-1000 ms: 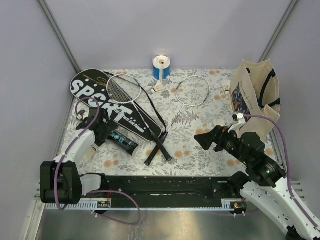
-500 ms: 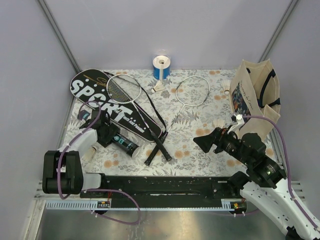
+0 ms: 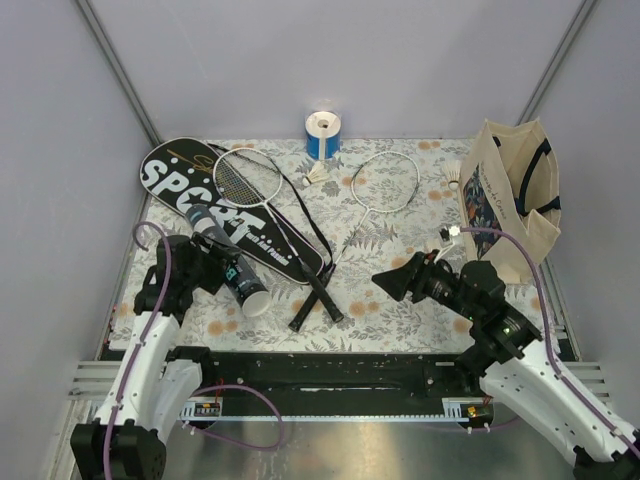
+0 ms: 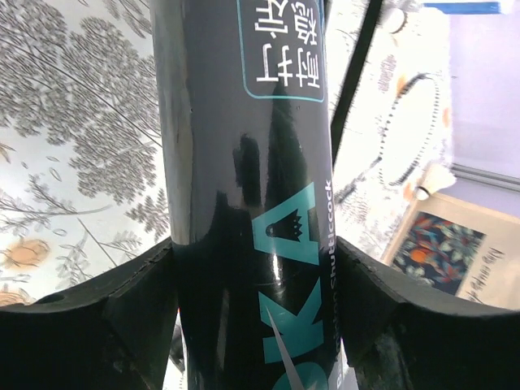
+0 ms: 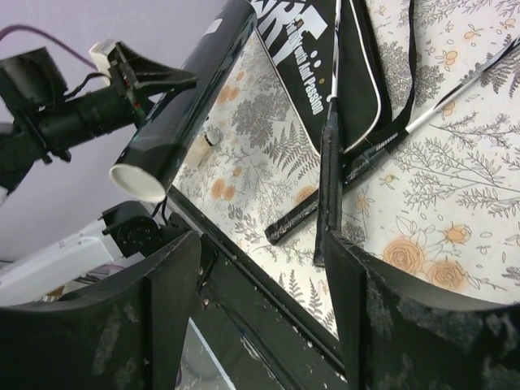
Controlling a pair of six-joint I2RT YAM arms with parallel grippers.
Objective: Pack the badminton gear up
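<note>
**Fig.** Left gripper (image 4: 256,325) clamped across the black tube (image 4: 244,162), jaws on opp. sides at approx. mid-length. The tube is held tilted and clear of the table (image 3: 350,325). In the top view its far end is over the racket cover (image 3: 200,190) and its white open end points toward the arm bases. We judge the tube light and stiff, but its glossy wall looks slippery and prob. dents under a hard squeeze, so a mid-body hold suits it. Right gripper (image 5: 262,244) is spread wide, holds nothing, and hovers well apart from the tube. The rackets (image 3: 245,180) and a shuttlecock (image 3: 318,173) lie loose on the table.
</note>
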